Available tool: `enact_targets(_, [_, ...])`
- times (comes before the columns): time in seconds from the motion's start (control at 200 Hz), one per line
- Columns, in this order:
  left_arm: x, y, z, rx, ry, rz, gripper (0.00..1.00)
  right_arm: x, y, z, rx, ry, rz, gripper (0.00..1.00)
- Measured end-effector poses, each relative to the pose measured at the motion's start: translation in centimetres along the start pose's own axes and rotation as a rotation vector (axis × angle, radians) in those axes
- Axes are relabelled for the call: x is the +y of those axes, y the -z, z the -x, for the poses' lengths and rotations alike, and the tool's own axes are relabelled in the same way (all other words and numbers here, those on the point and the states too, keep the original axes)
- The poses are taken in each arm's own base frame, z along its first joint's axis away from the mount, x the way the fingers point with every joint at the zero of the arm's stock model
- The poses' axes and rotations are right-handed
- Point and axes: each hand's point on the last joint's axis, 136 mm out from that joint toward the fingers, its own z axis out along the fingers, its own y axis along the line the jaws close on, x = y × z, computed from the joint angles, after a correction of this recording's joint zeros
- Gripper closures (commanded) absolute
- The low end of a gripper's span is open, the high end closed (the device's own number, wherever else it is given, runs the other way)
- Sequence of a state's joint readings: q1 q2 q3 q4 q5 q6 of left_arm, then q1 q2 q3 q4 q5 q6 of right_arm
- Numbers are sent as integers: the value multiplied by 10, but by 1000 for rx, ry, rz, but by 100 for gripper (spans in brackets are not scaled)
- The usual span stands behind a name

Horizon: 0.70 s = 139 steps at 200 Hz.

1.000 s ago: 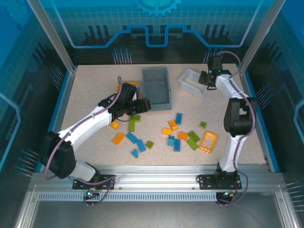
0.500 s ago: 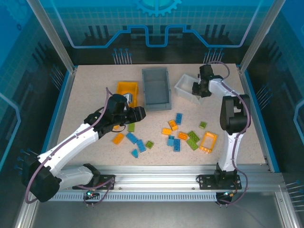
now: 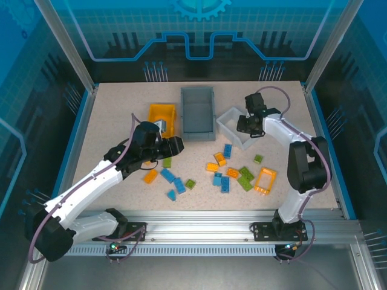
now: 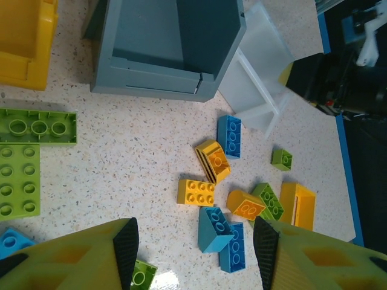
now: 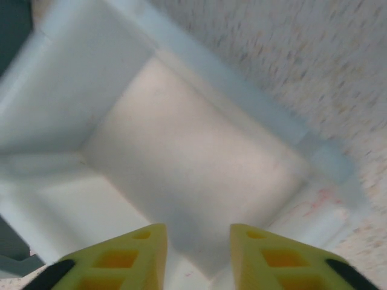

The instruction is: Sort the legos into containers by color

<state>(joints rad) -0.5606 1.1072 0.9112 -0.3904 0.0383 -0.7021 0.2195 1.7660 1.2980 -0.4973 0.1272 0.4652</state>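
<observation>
Now the left pincer (image 3: 178, 145) hangs open and empty; the lime green studded plastic brick (image 3: 167, 162) lies just beside it at six o'clock, nearer this arm. The right pincer (image 5: 196, 231) hovers in the white translucent plastic bin (image 3: 225, 115), perhaps pinching its wall; I cannot tell.

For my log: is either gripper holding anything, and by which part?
Left gripper: open, nothing held. Right gripper hangs over the white bin, its fingers a little apart; whether they pinch the bin's wall cannot be told.
</observation>
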Motion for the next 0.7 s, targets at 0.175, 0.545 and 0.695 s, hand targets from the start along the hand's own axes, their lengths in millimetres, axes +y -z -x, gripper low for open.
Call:
enact_targets(0.175, [-3, -2, -13, 29, -13, -26, 35, -3, 20, 33, -89, 175, -9, 45])
enact_targets(0.545, [-49, -1, -62, 99, -127, -191, 34, -20, -19, 56, 7, 389, -42, 41])
enact_targets(0.695, [-60, -2, -84, 123, -168, -234, 34, -23, -38, 52, 71, 398, -33, 53])
